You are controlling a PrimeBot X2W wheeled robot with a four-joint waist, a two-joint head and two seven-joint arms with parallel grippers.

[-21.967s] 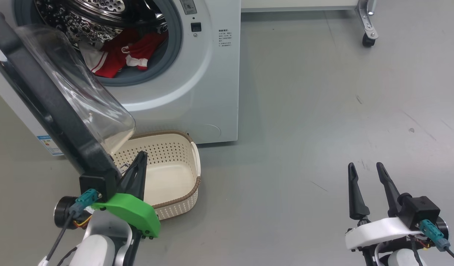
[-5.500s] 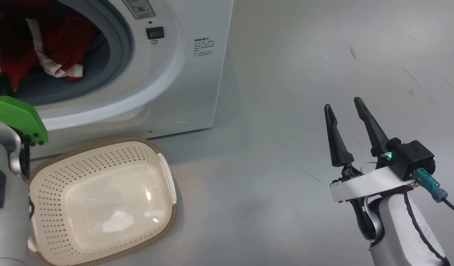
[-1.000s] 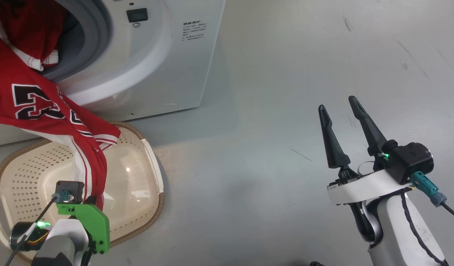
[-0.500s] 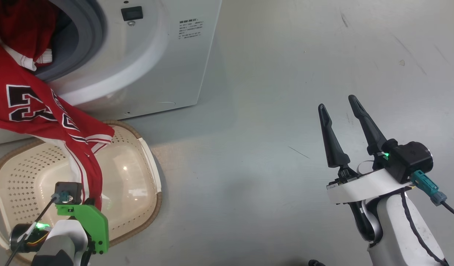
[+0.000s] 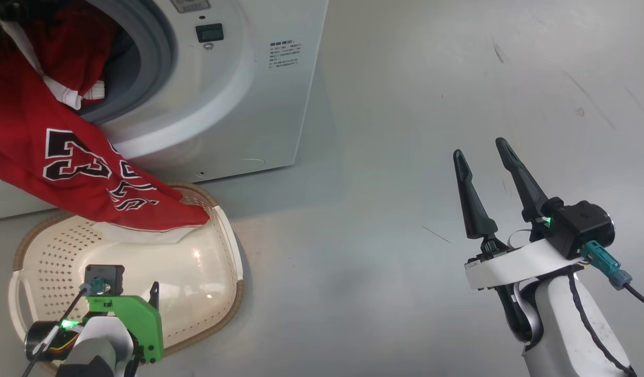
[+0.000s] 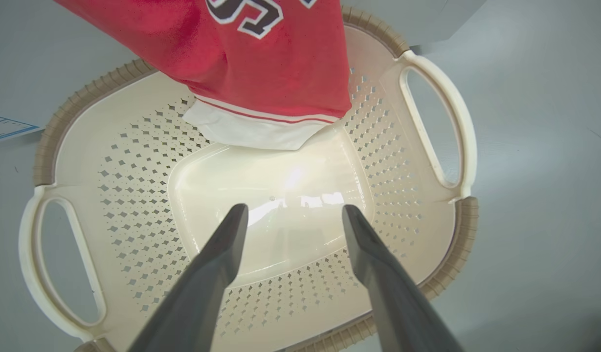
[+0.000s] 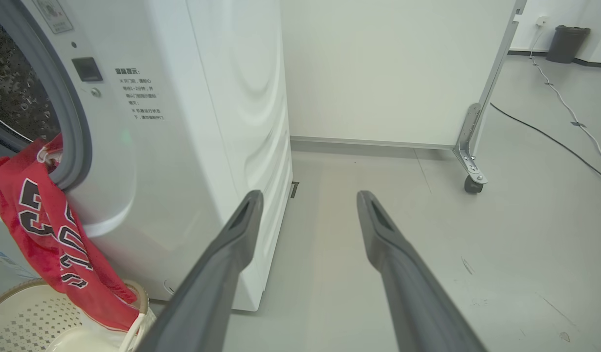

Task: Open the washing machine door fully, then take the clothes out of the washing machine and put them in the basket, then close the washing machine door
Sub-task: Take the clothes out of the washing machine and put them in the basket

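Released! The left gripper (image 6: 294,211), clamped on the clothes (image 5: 65,157) a moment ago, now stands with its fingers wide apart over the basket (image 6: 60,129), nothing between them. On the other side, the right gripper (image 5: 479,148) hangs spread and empty above bare floor, well away from the action. Further out, the hem of the red numbered piece has dropped just inside the basket's far wall. Most of it still drapes from the mouth of the washing machine (image 5: 259,99), though, with more red bunched in the drum behind. This is light, limp fabric that will sag and trail rather than slide. The best bet looks like a pinch on a bunched fold up near the drum lip, then a pull down.
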